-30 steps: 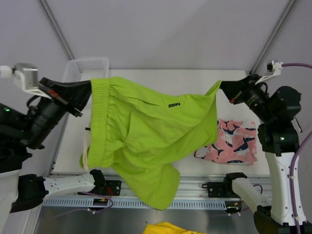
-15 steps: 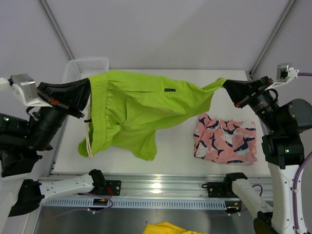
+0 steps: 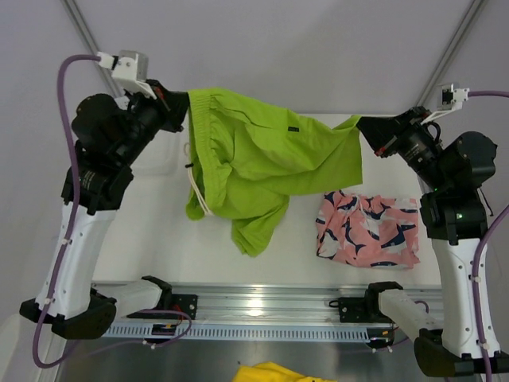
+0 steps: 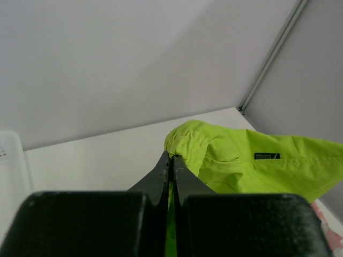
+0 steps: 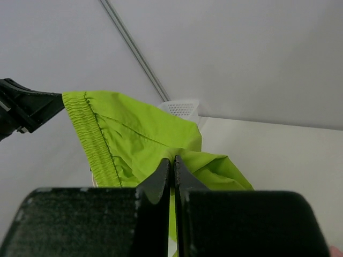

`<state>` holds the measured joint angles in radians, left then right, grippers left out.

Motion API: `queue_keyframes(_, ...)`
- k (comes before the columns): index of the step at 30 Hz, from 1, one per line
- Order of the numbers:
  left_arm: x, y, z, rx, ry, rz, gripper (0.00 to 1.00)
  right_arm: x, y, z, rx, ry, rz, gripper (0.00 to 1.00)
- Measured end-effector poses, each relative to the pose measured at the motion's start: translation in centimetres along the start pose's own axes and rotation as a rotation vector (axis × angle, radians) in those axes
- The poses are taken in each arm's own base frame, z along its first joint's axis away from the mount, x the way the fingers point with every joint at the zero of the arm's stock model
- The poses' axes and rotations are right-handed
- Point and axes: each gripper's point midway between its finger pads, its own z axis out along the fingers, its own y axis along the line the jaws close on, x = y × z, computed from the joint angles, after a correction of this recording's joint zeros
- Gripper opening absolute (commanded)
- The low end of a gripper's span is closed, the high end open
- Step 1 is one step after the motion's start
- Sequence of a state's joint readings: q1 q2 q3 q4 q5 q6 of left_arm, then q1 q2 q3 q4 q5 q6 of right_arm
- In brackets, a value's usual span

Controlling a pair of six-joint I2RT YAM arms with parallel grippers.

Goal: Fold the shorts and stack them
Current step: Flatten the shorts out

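The lime green shorts (image 3: pixel 262 155) hang in the air over the table, stretched between both arms. My left gripper (image 3: pixel 184 107) is shut on the waistband end (image 4: pixel 185 145) at the upper left. My right gripper (image 3: pixel 359 127) is shut on the opposite corner (image 5: pixel 193 155) at the right. A white drawstring (image 3: pixel 199 191) dangles from the waistband. The loose leg droops toward the table's middle. The pink shorts with a navy-and-white print (image 3: pixel 367 229) lie flat on the table at the right, below my right gripper.
A white mesh basket (image 5: pixel 182 108) stands at the table's back left corner, hidden behind my left arm in the top view. A yellow cloth (image 3: pixel 274 372) lies below the front rail (image 3: pixel 262 306). Frame posts slant up at both back corners.
The right arm rose, the left arm sank, and they carried the green shorts backward. The left arm swung from high at the left edge to lower over the back left. The pink shorts are now fully uncovered.
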<state>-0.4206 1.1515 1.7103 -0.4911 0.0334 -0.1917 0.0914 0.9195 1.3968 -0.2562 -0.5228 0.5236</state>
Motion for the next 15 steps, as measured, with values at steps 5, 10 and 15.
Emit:
queue_keyframes(5,-4.0,0.7,-1.8,0.016,-0.081,-0.064,0.00,-2.6,0.9,1.2,-0.010,-0.011,-0.019,0.00)
queue_keyframes(10,-7.5,-2.5,-6.9,0.139,-0.204,-0.070,0.00,-5.3,3.9,-0.7,-0.054,-0.081,-0.072,0.00)
queue_keyframes(15,-10.5,-6.0,-15.4,0.281,-0.409,-0.024,0.00,-7.8,9.1,-6.0,-0.126,-0.198,-0.155,0.00)
